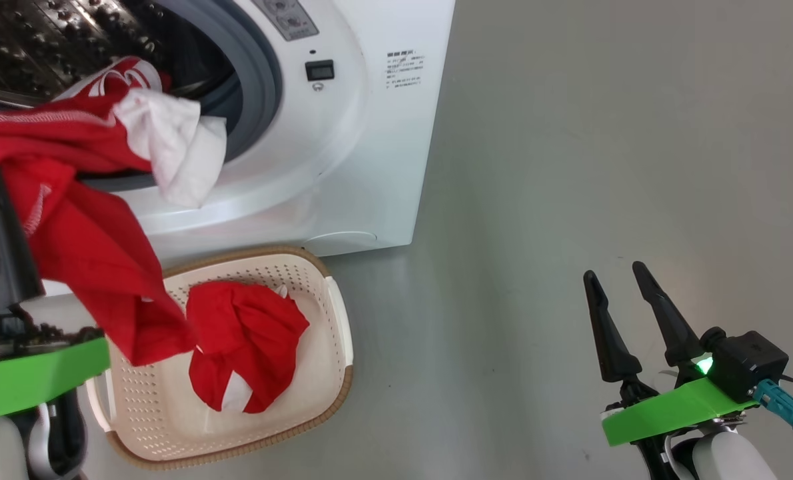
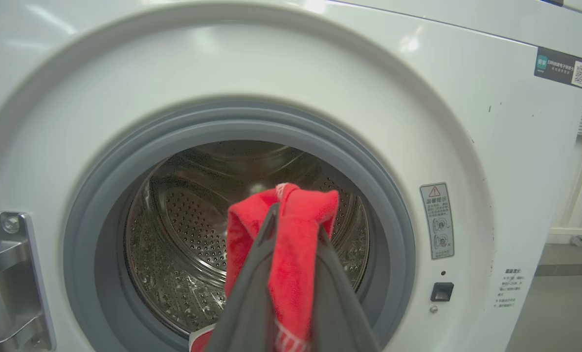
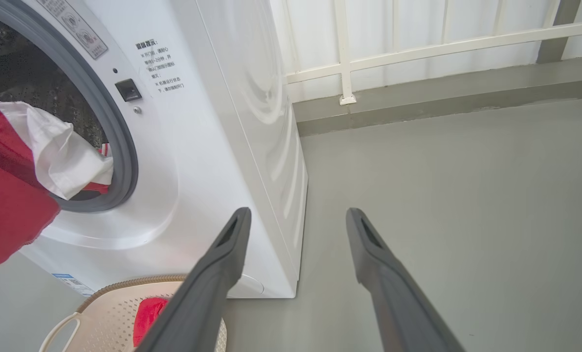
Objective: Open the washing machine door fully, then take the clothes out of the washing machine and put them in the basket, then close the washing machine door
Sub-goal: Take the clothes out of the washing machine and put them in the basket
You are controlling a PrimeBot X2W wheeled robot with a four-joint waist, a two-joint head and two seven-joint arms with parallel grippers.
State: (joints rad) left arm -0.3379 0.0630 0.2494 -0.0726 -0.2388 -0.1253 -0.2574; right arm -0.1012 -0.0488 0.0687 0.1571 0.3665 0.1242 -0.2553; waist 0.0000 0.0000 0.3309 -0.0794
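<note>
Left gripper (image 2: 296, 227), fingers clenched on a red garment (image 1: 83, 247) lifted, apparently to clear the washing machine (image 1: 383, 133) opening at 11 o'clock, above the basket (image 1: 263, 263) at 7 o'clock holding a second garment (image 1: 243, 340); right gripper (image 1: 614, 270), 4 o'clock, spread and empty, kept aside.

Grey floor (image 3: 467, 195), white railing (image 3: 342, 49) — low kerb (image 3: 442, 98)

Laundry corner, counted by kind.
One washing machine (image 1: 383, 167) with one steel drum (image 2: 193, 234), one grey gasket (image 2: 100, 195), one black latch socket (image 2: 441, 291) and one warning sticker (image 2: 436, 220); one cream basket (image 1: 340, 320); two red garments, the hanging garment (image 1: 83, 247) and the bundled garment (image 1: 243, 333); two grippers, left gripper (image 2: 297, 219), right gripper (image 1: 613, 270), two dark fingers (image 3: 212, 274) each.
</note>
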